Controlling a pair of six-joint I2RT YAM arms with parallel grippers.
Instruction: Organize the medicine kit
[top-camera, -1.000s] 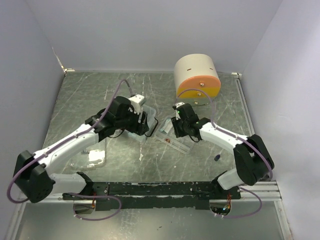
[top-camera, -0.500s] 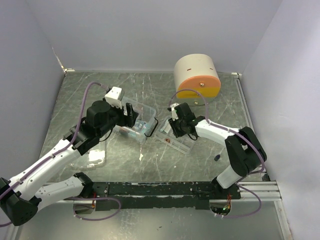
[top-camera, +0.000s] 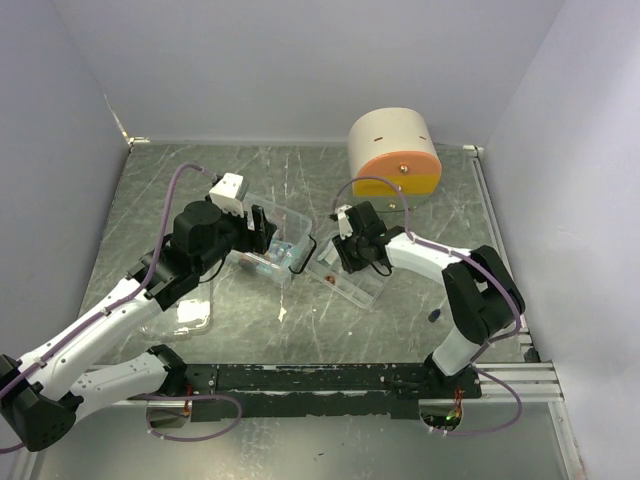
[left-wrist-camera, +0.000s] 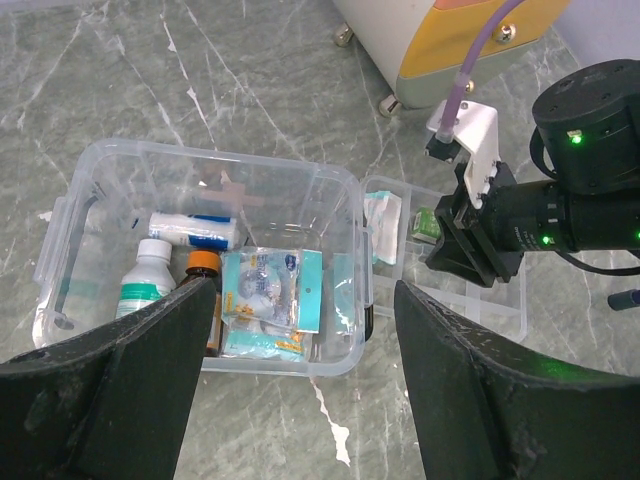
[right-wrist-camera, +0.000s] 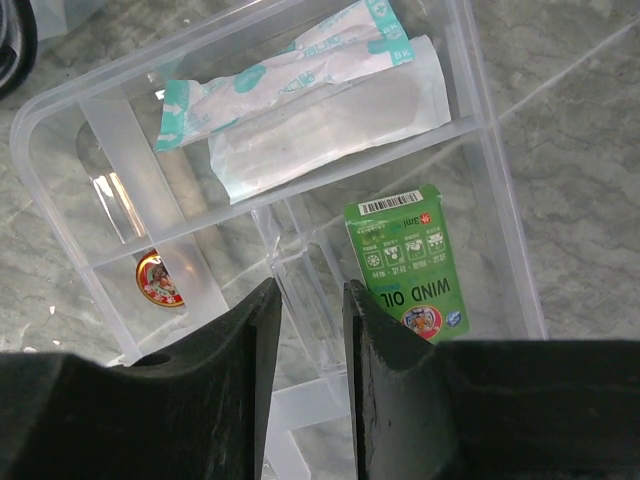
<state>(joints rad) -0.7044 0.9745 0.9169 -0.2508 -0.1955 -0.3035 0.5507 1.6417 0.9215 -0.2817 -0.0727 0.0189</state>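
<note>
Over clear bin (left-wrist-camera: 215, 152), left gripper (left-wrist-camera: 303, 295) spread wide; right gripper (right-wrist-camera: 312, 292) narrow astride tray divider (right-wrist-camera: 285, 240), grip unclear.

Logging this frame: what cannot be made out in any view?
Small dark object by the right arm: top view, too small to identify.
Amber bottle with orange cap in the clear plastic bin: left wrist view, lower part behind a finger of the left pincer.
Round red-gold tin in the divided clear tray: right wrist view, label blurred through plastic.
Right pincer: right wrist view, clear divider between its fingers, contact indiscernible.
</note>
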